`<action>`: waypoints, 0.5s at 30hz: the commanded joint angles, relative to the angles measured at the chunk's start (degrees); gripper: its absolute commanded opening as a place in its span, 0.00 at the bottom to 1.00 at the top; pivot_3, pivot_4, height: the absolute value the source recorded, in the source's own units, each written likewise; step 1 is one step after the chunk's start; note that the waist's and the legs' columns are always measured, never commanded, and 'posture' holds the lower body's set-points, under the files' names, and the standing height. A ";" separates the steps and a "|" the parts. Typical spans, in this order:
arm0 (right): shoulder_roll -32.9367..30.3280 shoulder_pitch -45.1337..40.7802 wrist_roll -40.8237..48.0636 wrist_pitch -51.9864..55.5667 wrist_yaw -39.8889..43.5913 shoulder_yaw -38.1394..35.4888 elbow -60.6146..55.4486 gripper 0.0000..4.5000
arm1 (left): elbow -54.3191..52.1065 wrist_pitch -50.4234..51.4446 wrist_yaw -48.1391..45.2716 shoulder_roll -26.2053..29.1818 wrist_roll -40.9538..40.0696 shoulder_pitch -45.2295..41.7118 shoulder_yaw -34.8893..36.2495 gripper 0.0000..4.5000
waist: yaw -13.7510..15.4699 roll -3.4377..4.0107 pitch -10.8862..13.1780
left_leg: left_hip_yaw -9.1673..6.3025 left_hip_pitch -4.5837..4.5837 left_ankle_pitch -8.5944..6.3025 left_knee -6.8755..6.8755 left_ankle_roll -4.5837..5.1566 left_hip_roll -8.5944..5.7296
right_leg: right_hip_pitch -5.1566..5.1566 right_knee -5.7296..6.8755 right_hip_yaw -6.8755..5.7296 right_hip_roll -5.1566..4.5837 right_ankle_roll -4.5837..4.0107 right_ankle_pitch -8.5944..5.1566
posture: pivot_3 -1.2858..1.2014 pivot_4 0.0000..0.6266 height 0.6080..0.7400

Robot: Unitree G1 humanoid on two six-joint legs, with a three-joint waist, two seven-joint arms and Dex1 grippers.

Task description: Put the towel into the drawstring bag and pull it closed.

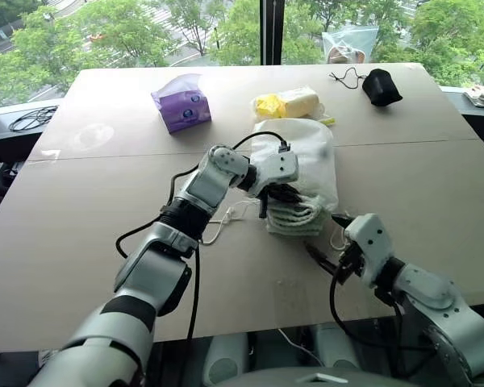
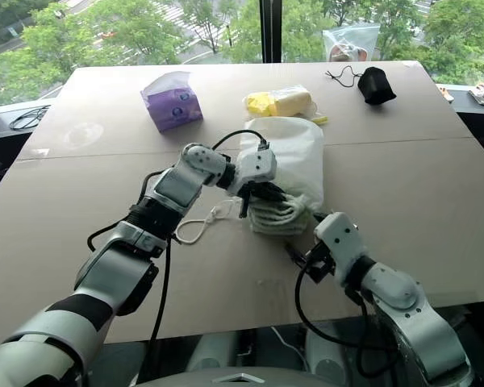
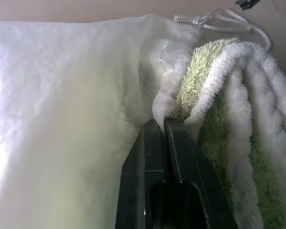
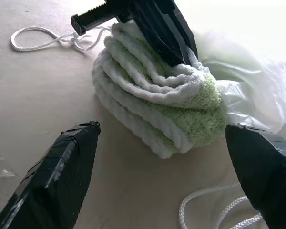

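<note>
The thin rim of the drawstring bag [image 3: 86,119] could slip from the left hand [image 1: 268,201], whose fingers are pinched together on that fabric at the mouth, and then the towel [image 4: 157,114], half out on the worktop [image 1: 81,242], would stay uncovered. The right hand [image 4: 162,157] waits just beside the towel, fingers spread wide, holding nothing.

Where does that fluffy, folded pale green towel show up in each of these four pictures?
Left eye view: the folded pale green terry towel sits mid-table, just right of centre, poking from the white bag's mouth.
Right eye view: slightly left of that spot, same position on the table.
Left wrist view: it fills the right side.
Right wrist view: centre, between the open right gripper fingers.
Shared landmark: the shut left gripper pinching the thin translucent white drawstring bag beside the towel.
</note>
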 commanded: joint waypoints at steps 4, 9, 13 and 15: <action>1.64 -8.70 -6.51 -7.19 1.50 5.64 12.65 1.00 | -5.08 12.83 -1.69 -1.53 -6.40 -2.65 3.93 0.02 | -0.12 0.00 0.01 | 0.01 0.00 0.00 0.00 0.00 -0.03 | 0.00 0.00 0.01 0.02 0.00 0.00 | 0.52 0.24 1.00; 8.17 -15.56 -6.87 -11.98 2.47 7.36 25.25 0.59 | -9.06 20.53 -1.62 -1.27 -9.44 -2.18 4.66 0.00 | -0.33 -0.01 0.01 | 0.00 0.01 0.01 0.00 -0.01 -0.04 | -0.01 0.02 0.02 0.09 0.07 0.05 | 0.52 0.24 1.00; 17.51 -19.29 -4.09 -18.13 -0.62 2.46 35.77 0.13 | -14.54 26.14 -1.81 0.77 -11.61 1.32 4.21 0.00 | -1.01 0.00 0.00 | 0.00 0.03 0.02 0.00 -0.03 -0.01 | -0.01 0.03 0.05 0.12 0.21 0.14 | 0.52 0.24 1.00; 22.63 -20.00 0.55 -19.76 -0.59 -1.18 38.10 0.01 | -16.48 28.36 -1.31 1.57 -12.50 2.40 4.30 0.00 | -1.39 0.00 0.00 | 0.00 0.04 0.02 0.00 -0.03 0.04 | 0.00 0.04 0.07 0.11 0.21 0.15 | 0.52 0.24 1.00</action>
